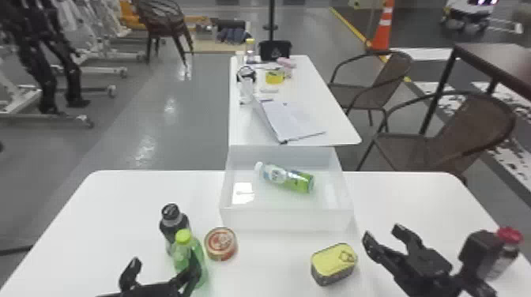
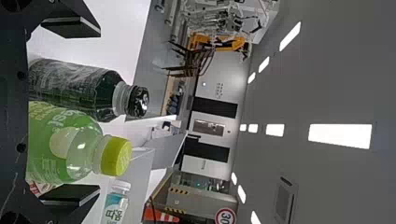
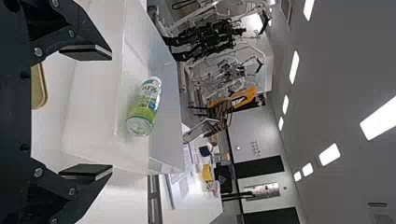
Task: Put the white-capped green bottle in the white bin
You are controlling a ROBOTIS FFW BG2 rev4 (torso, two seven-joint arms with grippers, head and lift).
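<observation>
The white-capped green bottle [image 1: 286, 178] lies on its side inside the white bin [image 1: 286, 219], cap toward the left. In the right wrist view the same bottle [image 3: 144, 106] rests in the bin [image 3: 100, 88]. My right gripper [image 1: 385, 237] is open over the table, right of the bin's near corner and the yellow tin; in its wrist view the gripper [image 3: 109, 112] has nothing between its fingers. My left gripper [image 1: 160, 272] stands open at the near left, close to a yellow-capped green bottle; in its wrist view the gripper [image 2: 98, 112] shows its fingers well apart.
A yellow-capped green bottle [image 1: 189, 256], a dark bottle [image 1: 173, 227] and a round red tin [image 1: 221, 243] stand left of centre. The yellow tin [image 1: 334, 262] is nearer on the right. A red-capped bottle [image 1: 503, 252] stands at the far right, partly behind the right arm.
</observation>
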